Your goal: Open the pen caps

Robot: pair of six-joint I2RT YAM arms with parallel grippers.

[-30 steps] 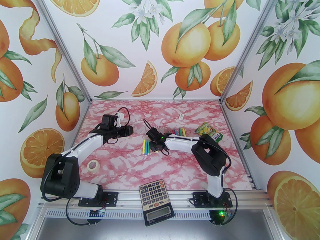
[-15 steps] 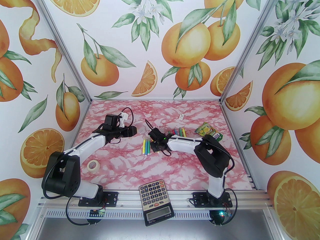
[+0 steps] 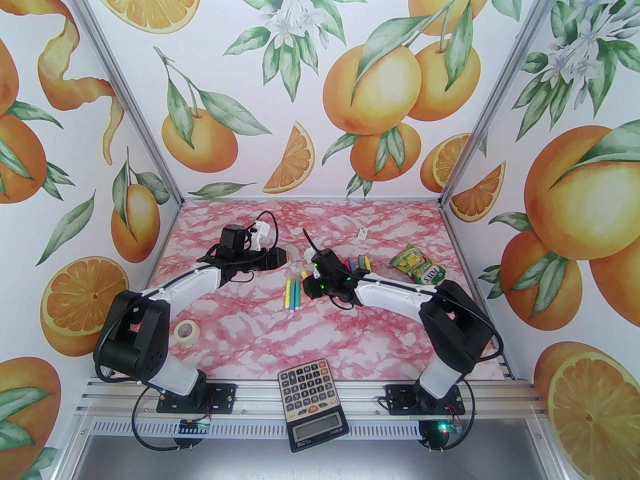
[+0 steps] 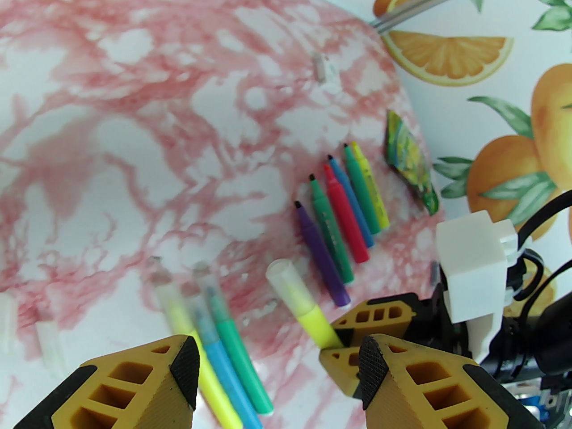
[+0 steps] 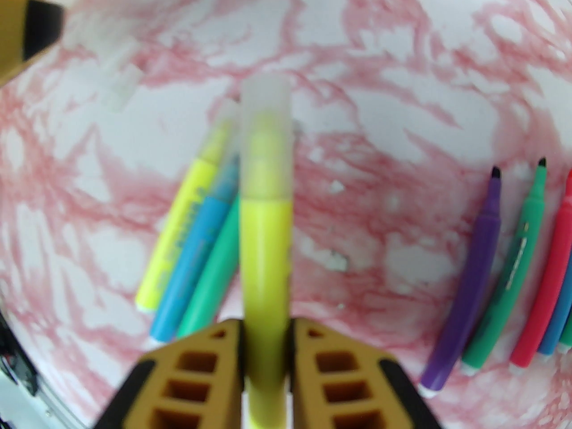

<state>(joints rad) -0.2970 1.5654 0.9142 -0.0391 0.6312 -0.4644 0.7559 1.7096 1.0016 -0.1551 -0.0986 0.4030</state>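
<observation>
Both arms have shifted since a second ago: your right arm has raised its claw from the cluster of pens, and your left arm has reached further toward the centre. Your right gripper (image 5: 267,329) is pinching a yellow pen (image 5: 264,248) by its lower barrel, jaws pressed against both sides, holding it clear of the marble table (image 3: 250,328). The pen's translucent cap (image 5: 264,101) is on and points away from the fingers toward your left gripper (image 4: 277,364), which hangs near it with its jaws spread and nothing between them. Below, three capped pens (image 5: 192,257), yellow, blue and green, lie side by side. To their right a row of uncapped pens (image 4: 339,212) lies with dark tips bare: purple, green, red, blue, green, yellow. Some loose clear caps (image 4: 47,344) lie left of the capped three, blurred. The green-yellow snack pouch (image 3: 417,265) sits to the right of that row, a calculator (image 3: 312,403) lies at the near edge between the arm bases, and a tape roll (image 3: 187,330) lies by your left arm.
</observation>
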